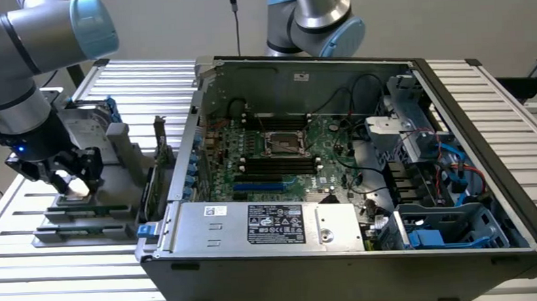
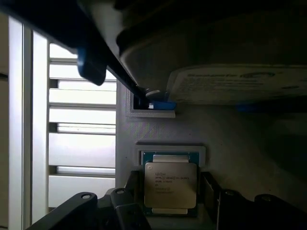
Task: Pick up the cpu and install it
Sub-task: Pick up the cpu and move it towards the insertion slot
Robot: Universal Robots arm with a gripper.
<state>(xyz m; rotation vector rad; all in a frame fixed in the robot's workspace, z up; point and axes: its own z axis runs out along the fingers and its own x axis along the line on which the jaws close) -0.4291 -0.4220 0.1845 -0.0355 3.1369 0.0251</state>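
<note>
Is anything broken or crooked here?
Nothing stands out. The small square silvery cpu lies flat and straight in its grey holder, with the open claw standing on either side of it.

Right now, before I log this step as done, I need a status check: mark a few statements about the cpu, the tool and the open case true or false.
1. The cpu lies outside the computer case, on a grey fixture. True.
2. The tool is shut on the cpu. False: its jaws stand open, one on each side of the cpu.
3. The motherboard socket holds the cpu. False: the socket looks empty.
4. The tool hangs at the exterior view's left of the case. True.
</note>
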